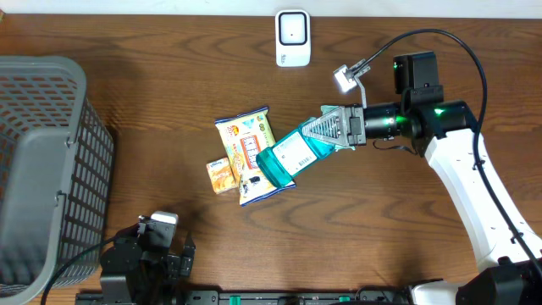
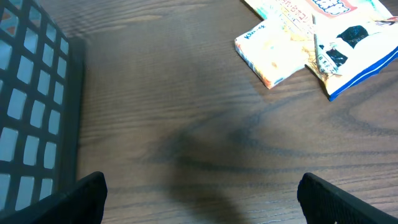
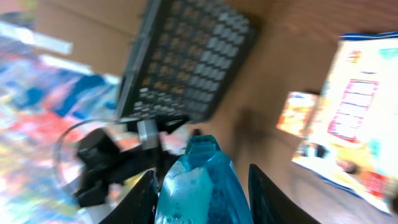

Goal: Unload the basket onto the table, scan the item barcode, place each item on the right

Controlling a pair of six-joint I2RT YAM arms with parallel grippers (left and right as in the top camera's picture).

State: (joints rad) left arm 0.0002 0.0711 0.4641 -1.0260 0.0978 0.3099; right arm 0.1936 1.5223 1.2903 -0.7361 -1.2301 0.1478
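- Dark wooden table (image 1: 406,246) fills the overhead view. Near its centre is the teal translucent plastic bottle (image 1: 292,157), tilted, its white label turned upward.
- The right gripper (image 1: 326,131) reaches in from 3 o'clock, fingers clamped on the bottle's narrow end.
- Under the bottle at 9 o'clock lie a printed snack packet (image 1: 244,140) and a small orange carton (image 1: 221,175).
- The white box-shaped scanner (image 1: 292,38) stands at 12 o'clock, well apart from the bottle.
- At 9 o'clock stands a grey mesh plastic basket (image 1: 51,110).
- The left gripper (image 2: 208,199) waits at 7 o'clock, fingers spread wide, holding nothing.
- Judgement: the pick-up looks done; carrying the label to the scanner remains.
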